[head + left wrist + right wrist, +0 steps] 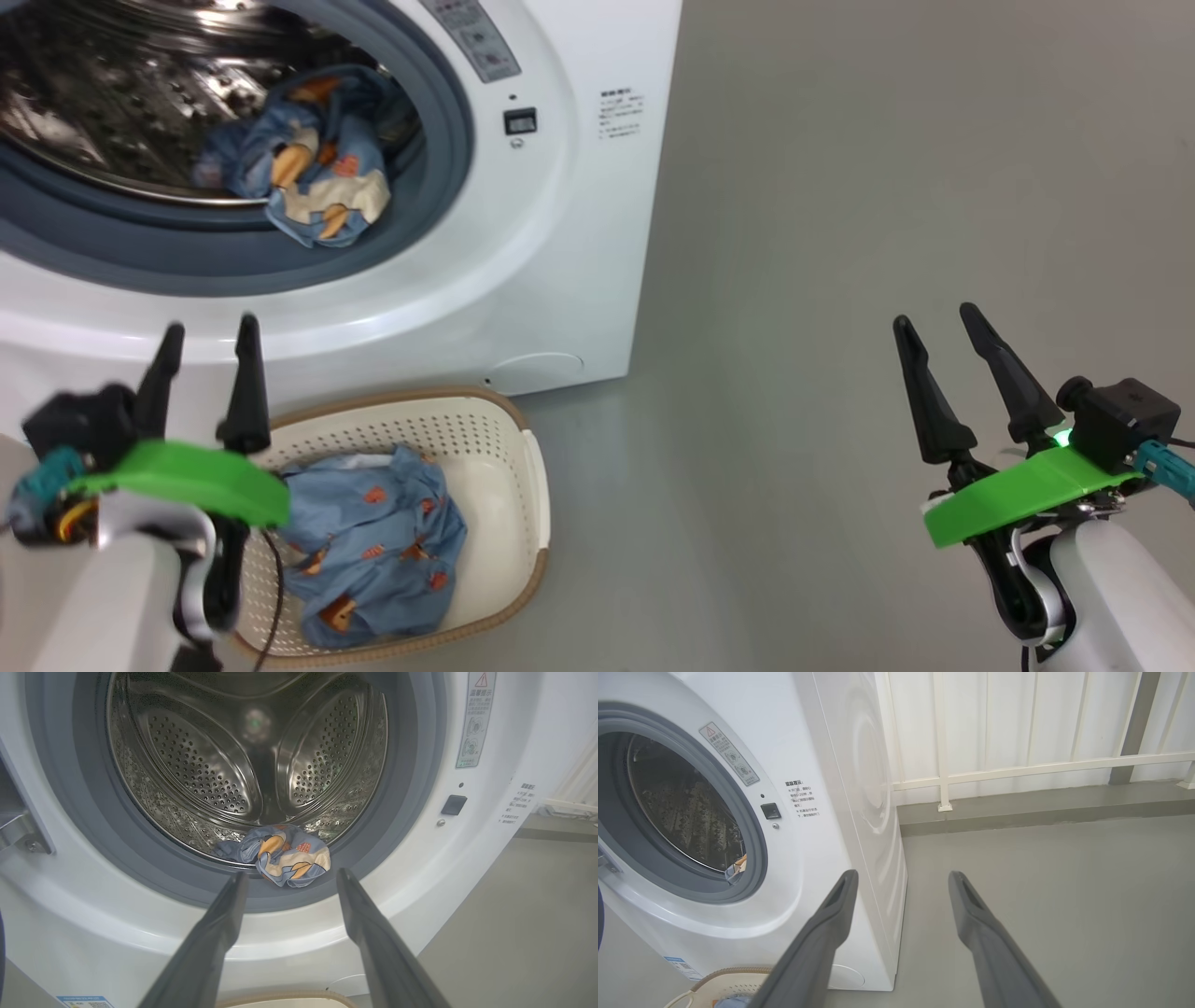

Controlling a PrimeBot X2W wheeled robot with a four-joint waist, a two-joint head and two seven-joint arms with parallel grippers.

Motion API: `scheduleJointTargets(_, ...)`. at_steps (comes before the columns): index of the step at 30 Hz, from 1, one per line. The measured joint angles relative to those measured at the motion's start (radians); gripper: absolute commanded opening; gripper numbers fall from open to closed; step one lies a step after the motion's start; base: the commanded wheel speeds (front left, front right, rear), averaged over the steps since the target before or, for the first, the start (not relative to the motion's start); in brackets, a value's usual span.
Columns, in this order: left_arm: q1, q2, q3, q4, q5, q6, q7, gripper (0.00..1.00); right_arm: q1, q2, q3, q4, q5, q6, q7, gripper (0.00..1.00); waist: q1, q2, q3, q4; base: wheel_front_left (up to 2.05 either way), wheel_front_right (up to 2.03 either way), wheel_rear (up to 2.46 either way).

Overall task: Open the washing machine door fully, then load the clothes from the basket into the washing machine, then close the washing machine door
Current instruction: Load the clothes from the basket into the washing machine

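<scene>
The left jaws are spread wide and empty, clothes in the basket just below them and one garment ahead of their tips at the washing machine drum's mouth; the right jaws, equally parted and empty, hang well aside over floor

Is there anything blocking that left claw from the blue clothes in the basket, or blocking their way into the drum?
Nothing visible does. The open left gripper is near the basket, whose clothes lie uncovered. The washing machine mouth stands open; one garment lies at the front lip of the drum, leaving room.
</scene>
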Motion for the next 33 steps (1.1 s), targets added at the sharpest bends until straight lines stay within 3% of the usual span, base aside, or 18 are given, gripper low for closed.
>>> scheduleJointTargets(11, -0.209, 0.029, 0.011, 0.150, -0.051, -0.056, 0.096, 1.00, -0.020, 0.030, -0.014, -0.016, 0.000, 0.000, 0.000, 1.00, 0.0000, 0.0000, 0.081, -0.060, 0.00, 0.00, 0.00)
scheduleJointTargets(21, -0.430, 0.115, 0.020, 0.316, -0.106, -0.105, 0.231, 1.00, -0.068, 0.066, -0.019, -0.036, -0.002, 0.000, 0.000, 1.00, 0.0000, 0.0000, 0.171, -0.142, 0.00, 0.00, 0.00)
scheduleJointTargets(28, -0.535, 0.169, 0.016, 0.397, -0.150, -0.113, 0.347, 1.00, -0.080, 0.089, -0.021, -0.042, -0.002, 0.000, 0.000, 1.00, 0.0000, 0.0000, 0.216, -0.207, 0.00, 0.00, 0.00)
scheduleJointTargets(33, -0.585, 0.172, -0.001, 0.452, -0.176, -0.114, 0.445, 1.00, -0.080, 0.099, -0.022, -0.042, -0.003, 0.000, 0.000, 1.00, 0.0000, 0.0000, 0.246, -0.237, 0.00, 0.00, 0.00)
